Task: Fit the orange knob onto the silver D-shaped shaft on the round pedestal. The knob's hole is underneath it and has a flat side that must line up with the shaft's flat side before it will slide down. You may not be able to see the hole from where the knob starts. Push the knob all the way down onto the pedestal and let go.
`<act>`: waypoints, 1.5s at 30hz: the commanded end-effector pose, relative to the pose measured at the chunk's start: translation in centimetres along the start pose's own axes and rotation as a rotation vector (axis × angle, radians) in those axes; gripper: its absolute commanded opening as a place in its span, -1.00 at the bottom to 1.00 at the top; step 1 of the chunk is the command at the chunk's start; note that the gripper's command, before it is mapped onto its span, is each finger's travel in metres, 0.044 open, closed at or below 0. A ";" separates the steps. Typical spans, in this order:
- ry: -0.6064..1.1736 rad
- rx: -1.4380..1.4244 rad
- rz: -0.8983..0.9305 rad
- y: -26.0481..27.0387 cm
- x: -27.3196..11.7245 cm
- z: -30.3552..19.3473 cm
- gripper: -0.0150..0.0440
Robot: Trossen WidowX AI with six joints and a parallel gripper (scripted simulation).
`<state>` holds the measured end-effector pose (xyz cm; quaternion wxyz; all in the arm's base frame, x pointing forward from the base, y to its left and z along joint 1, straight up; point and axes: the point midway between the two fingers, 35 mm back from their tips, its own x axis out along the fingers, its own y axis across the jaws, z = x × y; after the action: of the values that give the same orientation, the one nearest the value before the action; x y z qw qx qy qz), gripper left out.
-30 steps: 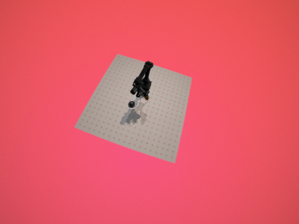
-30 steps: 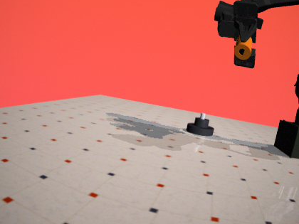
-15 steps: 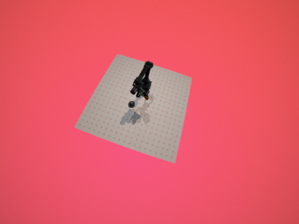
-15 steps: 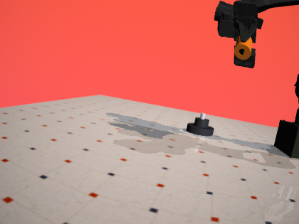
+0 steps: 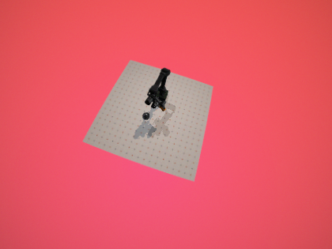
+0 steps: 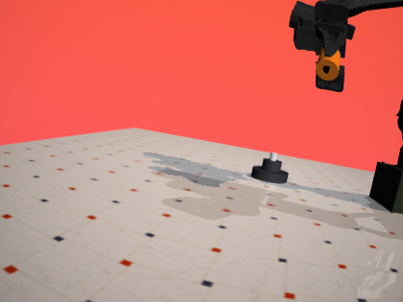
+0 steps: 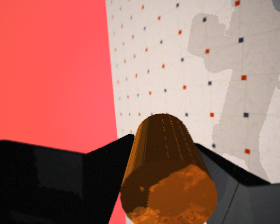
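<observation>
The orange knob (image 5: 163, 109) (image 6: 327, 77) (image 7: 170, 186) is held between the fingers of my gripper (image 6: 330, 65) (image 7: 162, 144), which is shut on it. The knob is tilted well away from upright. Its underside faces the exterior view and shows a dark hole; which way the hole's flat side points is hard to tell. The wrist view shows the knob's other end and ribbed side. The black round pedestal (image 5: 145, 116) (image 6: 270, 174) stands on the board, with the silver shaft (image 6: 272, 156) upright on top. The knob is high above the board, right of the pedestal in the exterior view. The shaft's flat side cannot be made out.
The pale dotted board (image 5: 115, 130) (image 6: 182, 253) (image 7: 135, 65) lies under everything. The arm's black base (image 6: 388, 186) stands at the right edge of the exterior view. Shadows of the arm fall across the board around the pedestal.
</observation>
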<state>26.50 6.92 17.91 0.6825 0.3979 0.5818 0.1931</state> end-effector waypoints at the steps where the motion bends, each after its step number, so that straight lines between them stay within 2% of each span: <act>1: -0.005 -0.008 -0.023 0.2 0.2 -0.2 -0.49; 38: -0.008 -0.005 -0.823 -4.2 7.3 -0.2 -0.49; 45: -0.009 -0.006 -0.829 -5.9 9.3 0.3 -0.49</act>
<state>27.88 9.89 8.84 0.7110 0.1325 0.6845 -0.0914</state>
